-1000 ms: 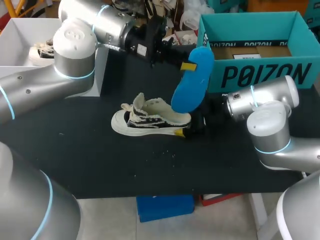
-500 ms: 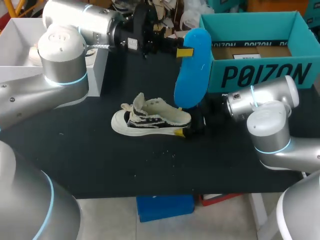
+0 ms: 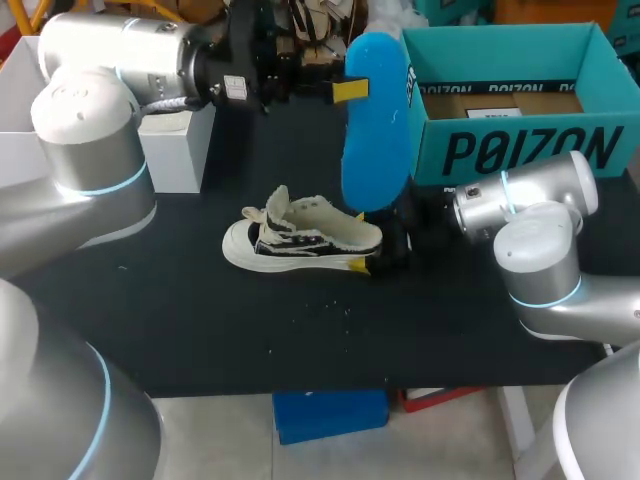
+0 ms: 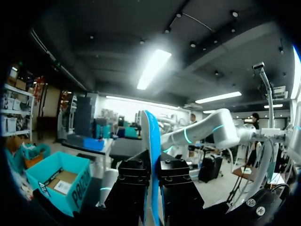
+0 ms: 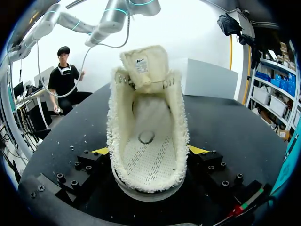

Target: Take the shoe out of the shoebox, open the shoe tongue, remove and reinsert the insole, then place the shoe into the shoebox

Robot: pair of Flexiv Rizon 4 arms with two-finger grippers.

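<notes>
Over the last second the left arm has drawn back to the left and risen. The left tool (image 3: 345, 90) is closed on the upper end of the blue insole (image 3: 375, 130), which has swung from a slant to hanging nearly upright above the heel. In the right wrist view the shoe's interior shows bare, so removal appears complete and reinsertion is the next step.

The shoe (image 3: 305, 238) stands sole-down at mid tabletop, toe left, tongue pulled up. The right tool (image 5: 149, 150) is clamped on both sides of its heel.

The tabletop (image 3: 200, 320) is black, with pale specks near the shoe. The teal shoebox (image 3: 520, 150) stands open far right, and a white box (image 3: 175, 150) sits far left.
</notes>
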